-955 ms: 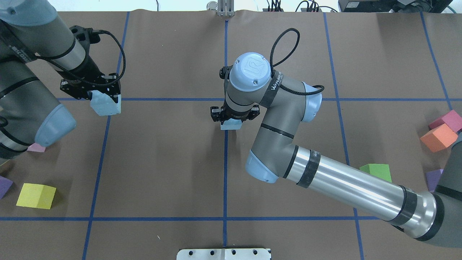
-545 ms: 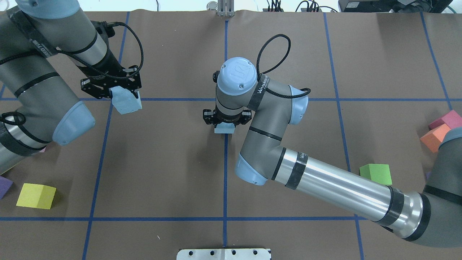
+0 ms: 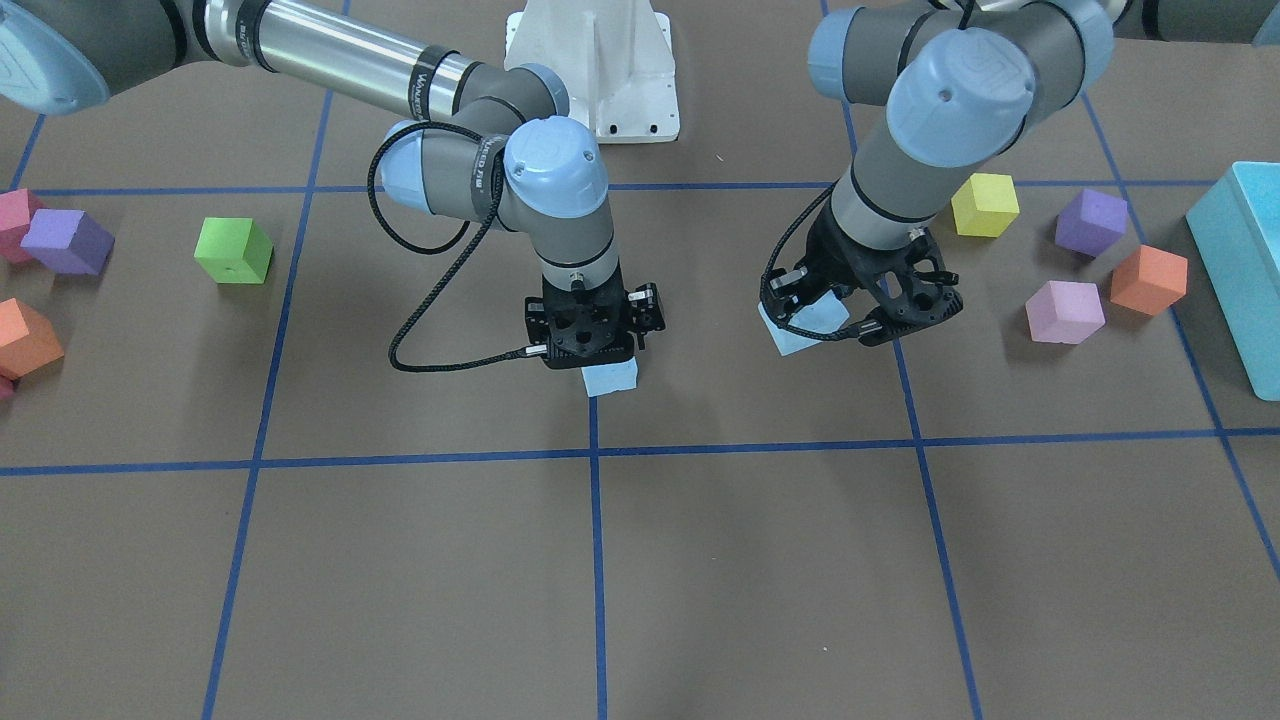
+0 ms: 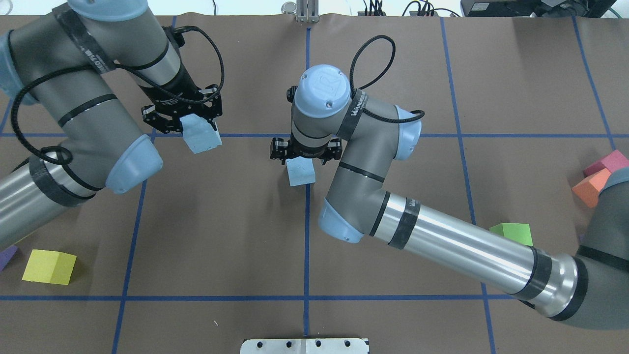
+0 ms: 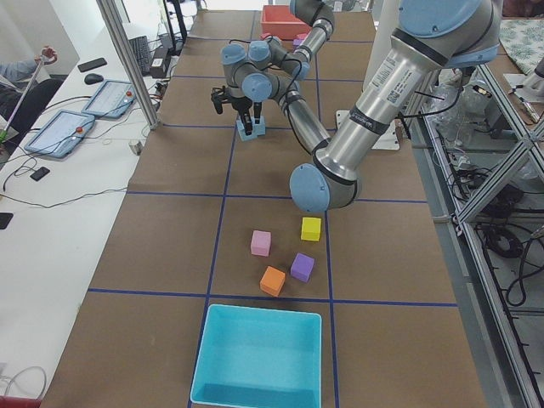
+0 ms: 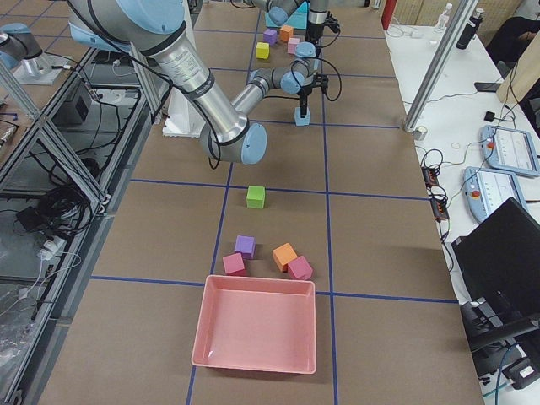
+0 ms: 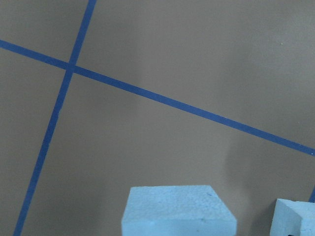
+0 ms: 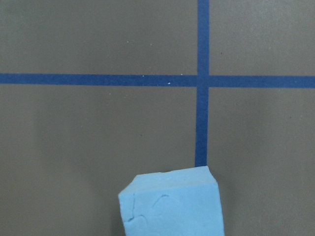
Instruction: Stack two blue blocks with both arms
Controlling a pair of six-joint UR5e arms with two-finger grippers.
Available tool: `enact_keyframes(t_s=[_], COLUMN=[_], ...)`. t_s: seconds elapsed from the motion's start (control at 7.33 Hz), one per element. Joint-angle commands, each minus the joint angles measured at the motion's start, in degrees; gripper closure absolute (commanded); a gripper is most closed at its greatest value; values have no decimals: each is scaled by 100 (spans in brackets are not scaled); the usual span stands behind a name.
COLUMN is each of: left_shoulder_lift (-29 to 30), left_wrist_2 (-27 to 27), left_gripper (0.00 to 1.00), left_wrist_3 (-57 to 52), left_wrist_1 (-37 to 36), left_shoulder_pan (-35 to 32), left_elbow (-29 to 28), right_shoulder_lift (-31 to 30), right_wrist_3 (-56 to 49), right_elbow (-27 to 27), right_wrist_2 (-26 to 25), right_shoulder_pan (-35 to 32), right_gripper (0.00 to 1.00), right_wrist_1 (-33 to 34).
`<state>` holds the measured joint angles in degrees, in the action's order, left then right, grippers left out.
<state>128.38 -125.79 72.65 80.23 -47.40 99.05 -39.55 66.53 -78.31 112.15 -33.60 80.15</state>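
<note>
Left gripper (image 4: 194,125), carrying first blue block (image 4: 201,138), is travelling rightward toward table centre, while right gripper (image 4: 303,156), open above second blue block (image 4: 300,173), is shifting slightly leftward.

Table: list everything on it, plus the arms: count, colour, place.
blue blocks: 2, pale blue; one raised in the left pincer, one at centre under the right pincer
green cube: 1, green, robot's right side
yellow cube: 1, yellow, robot's left side
purple cubes: 2, purple, one each side
orange cubes: 2, orange, one each side
pink cubes: 3, pink, one left, two right
teal bin: 1, teal, left end
pink tray: 1, pink, right end
arms: 2, grey-silver; left pincer shut on its block, right pincer open
</note>
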Motion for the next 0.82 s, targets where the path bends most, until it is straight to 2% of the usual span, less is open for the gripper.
enact_keyframes(t_s=[0.0, 0.14, 0.27, 0.68], left_shoulder_lift=[675, 1053, 1205, 1259], left_wrist_2=[142, 143, 143, 169], left_gripper=[59, 58, 58, 57], left_wrist_3=[-40, -23, -14, 108], left_wrist_1=[656, 748, 749, 1205], left_shoulder_pan=[318, 432, 538, 802], left_elbow=[-847, -1357, -1519, -1836], right_shoulder_lift=[-410, -691, -903, -1133], right_wrist_3=[-575, -1102, -1733, -1986], right_elbow=[-464, -536, -536, -668], right_wrist_2=[499, 518, 501, 606], right_shoulder_pan=[-706, -979, -1121, -1255], right_gripper=[0, 0, 0, 0], right_wrist_1=[1, -8, -43, -87])
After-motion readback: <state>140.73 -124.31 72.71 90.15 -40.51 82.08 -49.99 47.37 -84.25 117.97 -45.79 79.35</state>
